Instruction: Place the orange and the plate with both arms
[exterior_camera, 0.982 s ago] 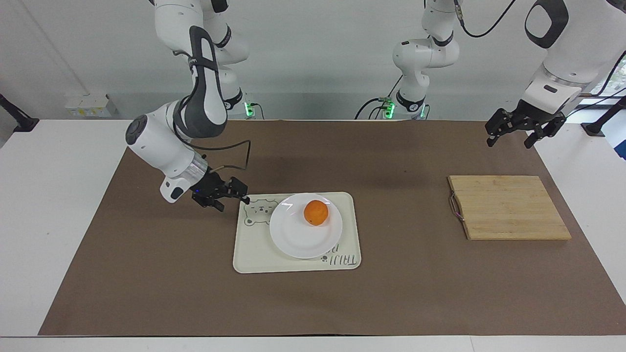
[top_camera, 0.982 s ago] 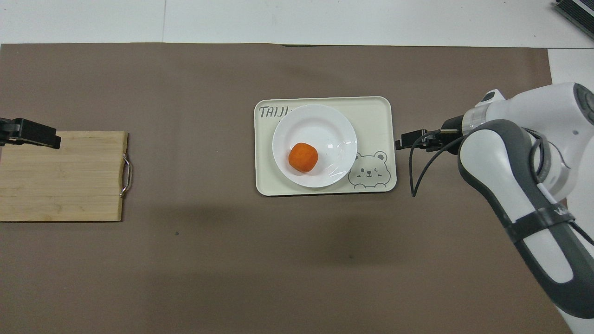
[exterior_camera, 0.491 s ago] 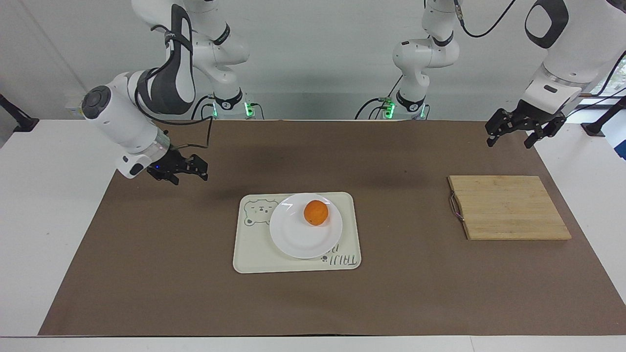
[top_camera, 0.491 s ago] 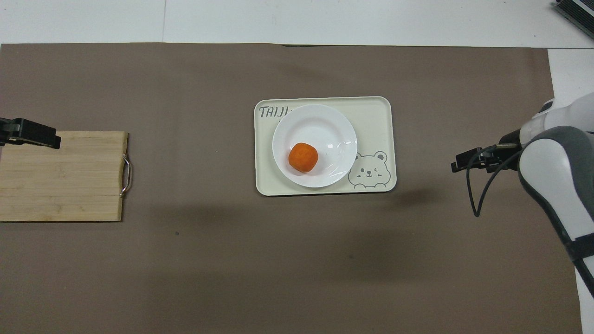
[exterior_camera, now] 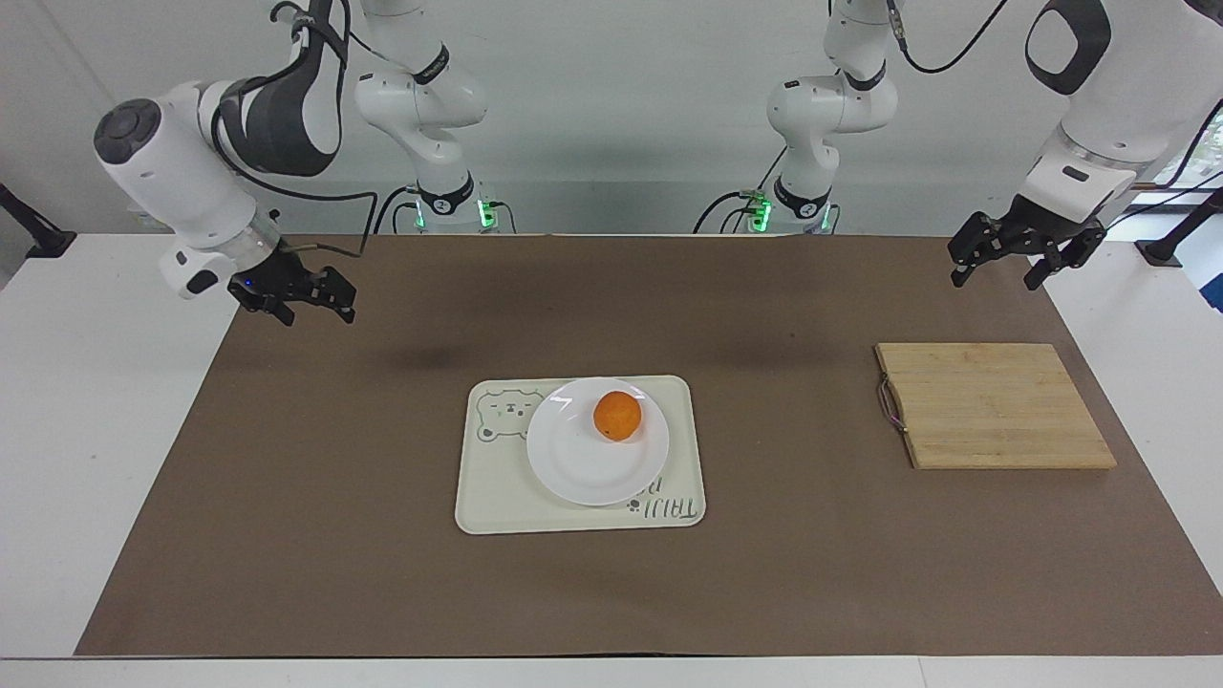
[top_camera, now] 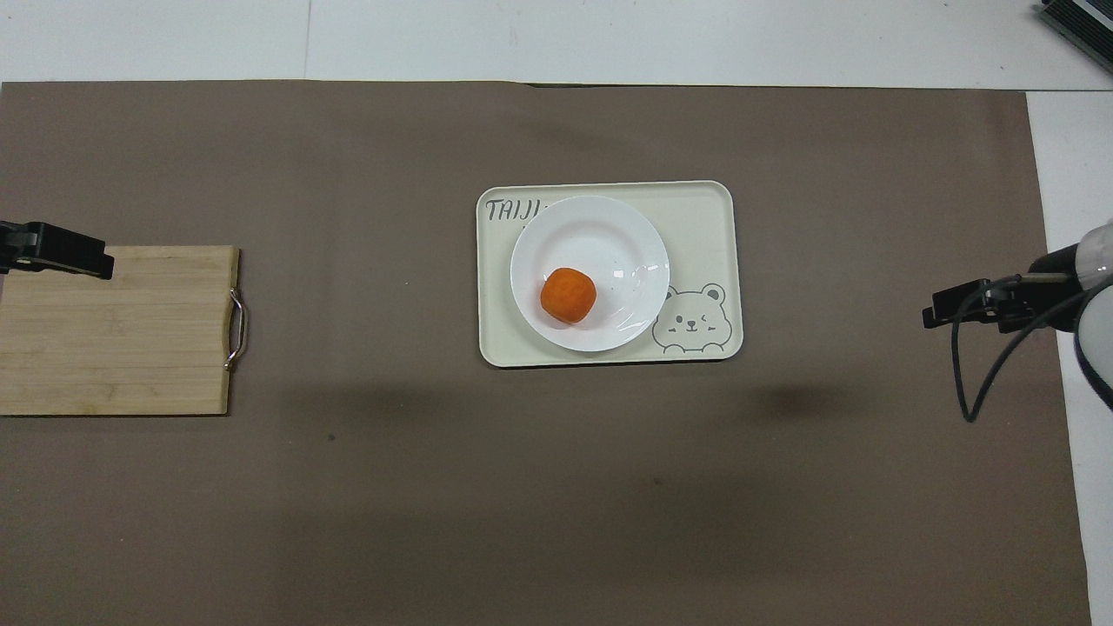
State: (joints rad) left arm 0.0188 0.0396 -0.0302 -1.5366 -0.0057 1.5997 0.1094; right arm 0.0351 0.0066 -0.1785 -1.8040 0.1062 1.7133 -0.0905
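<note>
The orange (exterior_camera: 617,417) (top_camera: 569,296) sits on the white plate (exterior_camera: 581,468) (top_camera: 600,233), on the part nearer the robots. The plate rests on a cream bear-print tray (exterior_camera: 489,489) (top_camera: 706,217) mid-table. My right gripper (exterior_camera: 318,310) (top_camera: 935,315) hangs open and empty over the brown mat at the right arm's end, well apart from the tray. My left gripper (exterior_camera: 994,279) (top_camera: 97,263) waits open and empty, raised over the mat's edge at the left arm's end by the bamboo board.
A bamboo cutting board (exterior_camera: 994,406) (top_camera: 117,330) with a metal handle lies toward the left arm's end. A brown mat (exterior_camera: 382,573) covers most of the white table. The right arm's cable (top_camera: 978,382) dangles beside its gripper.
My right gripper has pulled back from the bear end of the tray, rising toward the right arm's end of the table. Orange, plate, tray and left gripper have not moved.
</note>
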